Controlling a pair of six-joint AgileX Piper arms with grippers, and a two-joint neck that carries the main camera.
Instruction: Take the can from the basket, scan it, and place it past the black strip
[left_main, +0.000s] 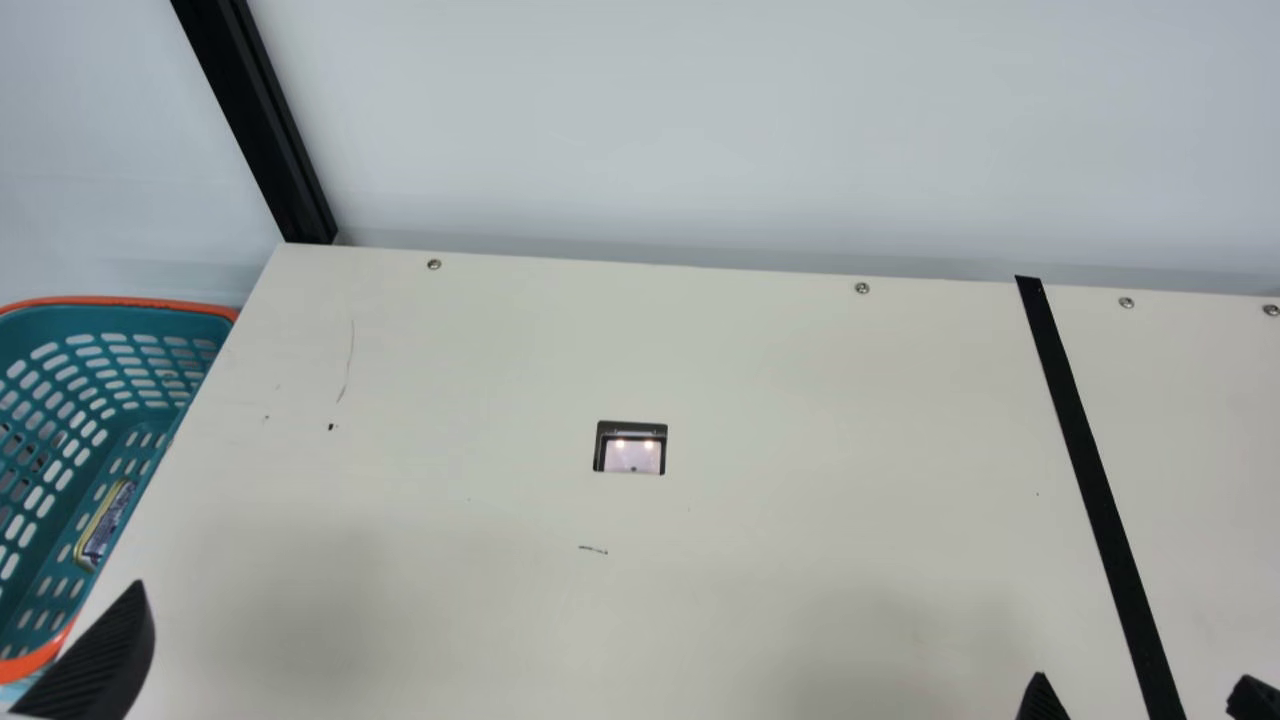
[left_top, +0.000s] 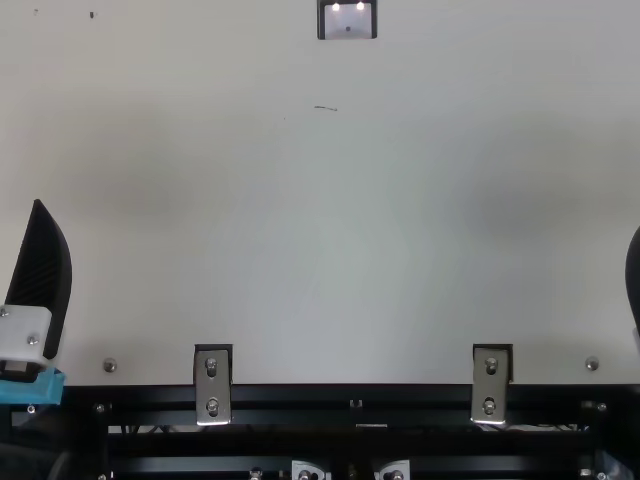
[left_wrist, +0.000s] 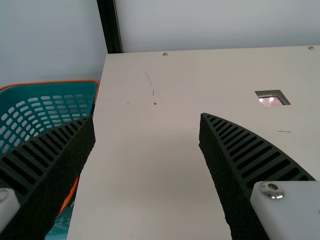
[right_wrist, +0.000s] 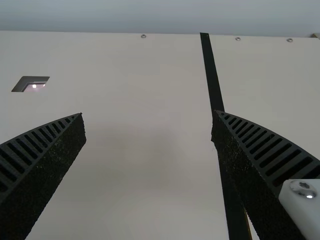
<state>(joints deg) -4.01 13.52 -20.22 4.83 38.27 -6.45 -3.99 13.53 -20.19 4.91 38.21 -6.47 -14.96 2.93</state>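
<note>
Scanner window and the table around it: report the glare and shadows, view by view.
Main view: two bright light spots in the scanner window, soft-edged dim patches on the table towards the bottom left and bottom right; top view: two spots again, faint shading at left and right; left wrist view: two small glints in the window; right wrist view: two glints.

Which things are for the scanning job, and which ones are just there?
For the job:
- can, lying in the basket
- scanner window
- black strip
- left gripper and right gripper, both open and empty

Just there:
- screws
- dark scribble
- black post
</note>
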